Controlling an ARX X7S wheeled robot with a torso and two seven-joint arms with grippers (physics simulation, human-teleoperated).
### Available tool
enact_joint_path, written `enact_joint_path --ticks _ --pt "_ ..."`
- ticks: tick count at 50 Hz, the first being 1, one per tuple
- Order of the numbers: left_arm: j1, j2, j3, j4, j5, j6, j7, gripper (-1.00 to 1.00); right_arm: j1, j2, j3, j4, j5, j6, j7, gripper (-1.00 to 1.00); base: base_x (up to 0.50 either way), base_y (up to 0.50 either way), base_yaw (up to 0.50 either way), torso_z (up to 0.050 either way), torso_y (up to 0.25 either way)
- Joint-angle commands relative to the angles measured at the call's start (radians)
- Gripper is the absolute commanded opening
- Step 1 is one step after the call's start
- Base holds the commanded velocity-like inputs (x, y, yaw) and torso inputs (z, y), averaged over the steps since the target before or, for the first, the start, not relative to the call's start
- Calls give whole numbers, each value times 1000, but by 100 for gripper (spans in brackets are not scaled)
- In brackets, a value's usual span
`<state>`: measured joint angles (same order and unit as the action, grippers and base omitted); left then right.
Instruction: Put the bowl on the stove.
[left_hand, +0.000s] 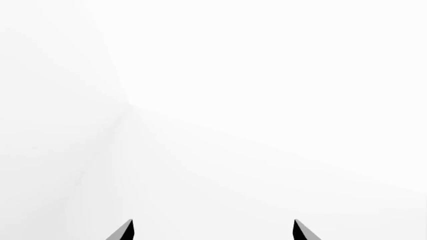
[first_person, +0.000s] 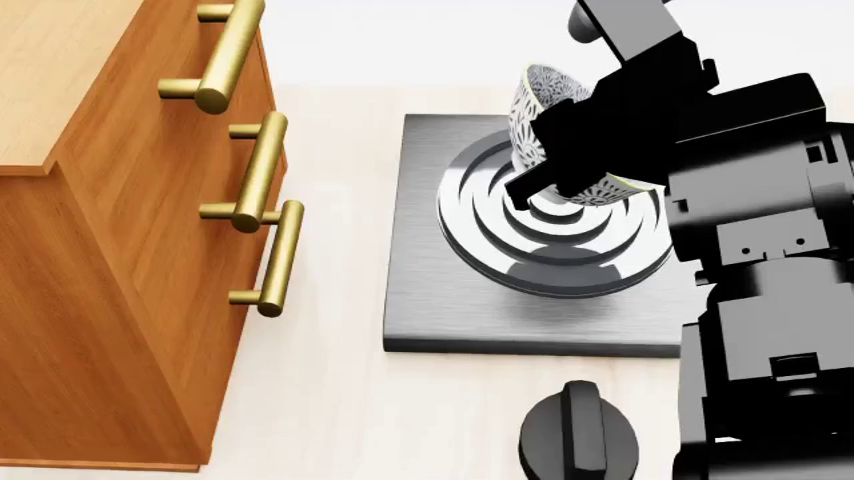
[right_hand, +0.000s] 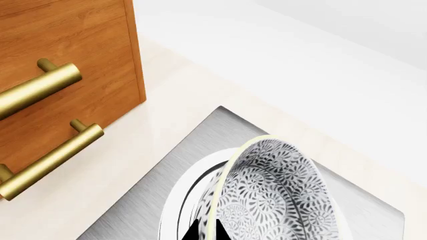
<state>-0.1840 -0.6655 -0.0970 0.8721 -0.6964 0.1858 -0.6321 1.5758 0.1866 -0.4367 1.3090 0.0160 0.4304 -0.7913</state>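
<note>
Gripped in my right gripper (first_person: 567, 165), the bowl (first_person: 541, 115) hangs tilted over the stove (first_person: 441, 300) burner, speckled grey-blue with a pale rim; my arm hides its near side. No writing shows. Only my left gripper (left_hand: 213, 231) tips show, spread apart, holding nothing.

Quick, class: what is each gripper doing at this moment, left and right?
Left gripper: open, fingertips apart, holding nothing.
Right gripper: shut on the rim of the bowl, holding it tilted over the stove burner.
</note>
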Motion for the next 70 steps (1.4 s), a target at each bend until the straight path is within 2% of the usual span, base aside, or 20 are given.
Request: enact_joint_path --ticks 1,44,52,70 --pt "1 19 -16 0 24 1 22 100 7 -20 35 0 -11 -6 -17 -100 0 0 0 0 0" --pt "3 6 -13 1 48 -6 17 100 7 -20 35 0 -11 -6 -17 -100 0 0 0 0 0" --pt "6 4 -17 3 45 3 21 100 7 -20 35 0 -11 -6 -17 -100 0 0 0 0 -231" --pt "6 6 -10 1 48 5 20 100 7 -20 35 0 -11 -6 -17 -100 0 0 0 0 0"
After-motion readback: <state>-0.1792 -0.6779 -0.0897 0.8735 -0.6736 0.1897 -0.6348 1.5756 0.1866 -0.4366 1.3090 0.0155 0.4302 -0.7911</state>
